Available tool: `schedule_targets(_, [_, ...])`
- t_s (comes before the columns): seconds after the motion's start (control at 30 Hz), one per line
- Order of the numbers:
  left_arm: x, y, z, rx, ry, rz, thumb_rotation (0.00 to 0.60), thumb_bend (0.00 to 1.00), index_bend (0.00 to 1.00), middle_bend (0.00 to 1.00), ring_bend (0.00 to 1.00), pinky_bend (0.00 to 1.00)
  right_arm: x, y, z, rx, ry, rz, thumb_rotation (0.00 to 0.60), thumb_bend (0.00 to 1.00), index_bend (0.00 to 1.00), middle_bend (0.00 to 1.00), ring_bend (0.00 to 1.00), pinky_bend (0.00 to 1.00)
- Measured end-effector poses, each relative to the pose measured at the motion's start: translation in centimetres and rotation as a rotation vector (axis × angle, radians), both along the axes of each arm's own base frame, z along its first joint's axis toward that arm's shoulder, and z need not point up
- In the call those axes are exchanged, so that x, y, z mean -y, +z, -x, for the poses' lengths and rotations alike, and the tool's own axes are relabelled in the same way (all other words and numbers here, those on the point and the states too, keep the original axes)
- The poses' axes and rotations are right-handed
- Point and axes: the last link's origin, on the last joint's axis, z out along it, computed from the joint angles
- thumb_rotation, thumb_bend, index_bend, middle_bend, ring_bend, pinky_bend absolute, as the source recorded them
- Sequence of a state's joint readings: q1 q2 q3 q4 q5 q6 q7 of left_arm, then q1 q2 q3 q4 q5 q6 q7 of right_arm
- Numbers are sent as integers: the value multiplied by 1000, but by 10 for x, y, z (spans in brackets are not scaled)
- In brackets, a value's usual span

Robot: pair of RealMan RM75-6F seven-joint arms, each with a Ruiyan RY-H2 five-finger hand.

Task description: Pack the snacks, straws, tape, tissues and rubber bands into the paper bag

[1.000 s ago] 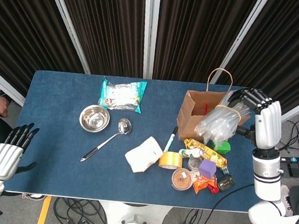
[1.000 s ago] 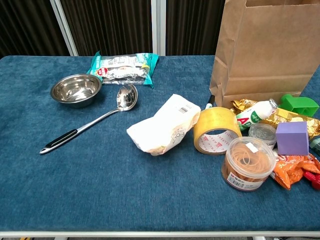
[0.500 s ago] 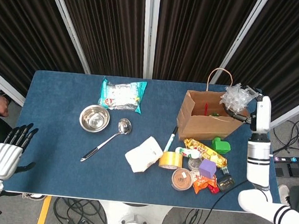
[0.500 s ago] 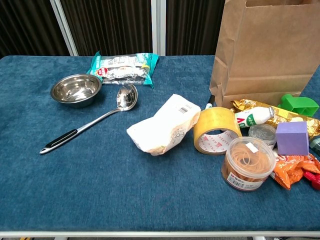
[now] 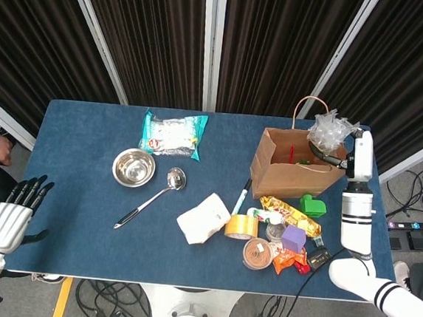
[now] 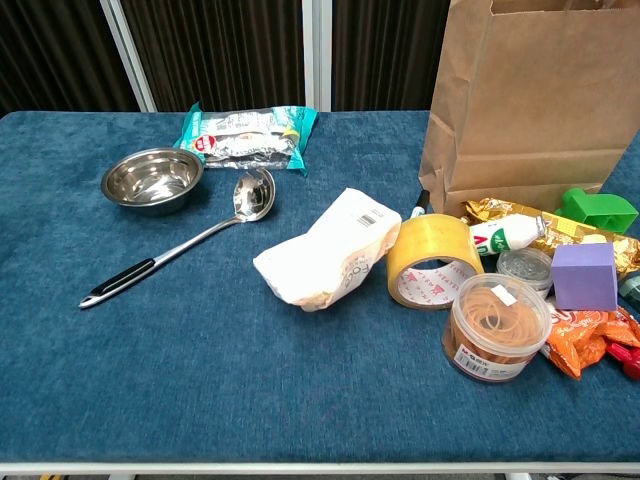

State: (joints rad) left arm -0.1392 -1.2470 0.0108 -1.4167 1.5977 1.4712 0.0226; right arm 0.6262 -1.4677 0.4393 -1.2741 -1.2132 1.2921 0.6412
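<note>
The right robot hand [image 5: 343, 149] grips a crinkled clear plastic bundle [image 5: 329, 129] over the paper bag [image 5: 288, 169] mouth. The left robot hand [image 5: 11, 215] hangs open, fingers spread, over the table's left edge.

Paper bag [image 6: 530, 100]: matt brown kraft paper, creased. Bundle [image 5: 331, 130] at right hand [image 5: 349, 152]: crinkled clear plastic, glossy. Bowl [image 6: 152, 178] and ladle [image 6: 252, 194]: polished metal, mirror-bright; ladle grip black plastic. Tape [image 6: 430, 262]: glossy yellowish film. Tub [image 6: 494, 327]: clear smooth plastic. Table [image 6: 200, 380]: blue napped cloth, matt.
</note>
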Motion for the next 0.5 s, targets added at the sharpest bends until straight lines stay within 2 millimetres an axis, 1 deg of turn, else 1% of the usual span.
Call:
schedule_targets(0.2, [0, -1, 0, 0, -1, 7, 600, 156, 66, 51, 0, 123, -1, -6, 7, -10, -18, -15, 600, 172, 700, 557, 447, 518])
schedule_targets(0.33, [1, -1, 0, 2, 1, 7, 600, 156, 66, 51, 0, 123, 0, -9, 11, -11, -35, -24, 600, 147, 688, 545, 442, 510])
schedule_targets(0.4, [2, -1, 0, 2, 0, 6, 600, 156, 66, 51, 0, 123, 0, -10, 12, -12, -40, -38, 600, 98, 645, 515, 409, 469])
schedule_targets(0.43, [2, -1, 0, 2, 1, 6, 600, 156, 66, 51, 0, 123, 0, -11, 13, -11, -37, -45, 600, 47, 578, 488, 354, 402])
schedule_targets(0.47, [2, -1, 0, 3, 2, 6, 600, 156, 66, 51, 0, 123, 0, -12, 12, -11, -32, -51, 600, 19, 510, 458, 300, 332])
schedule_targets(0.5, [2, -1, 1, 3, 2, 6, 600, 156, 66, 51, 0, 123, 0, -12, 12, -12, -24, -59, 600, 14, 491, 448, 285, 315])
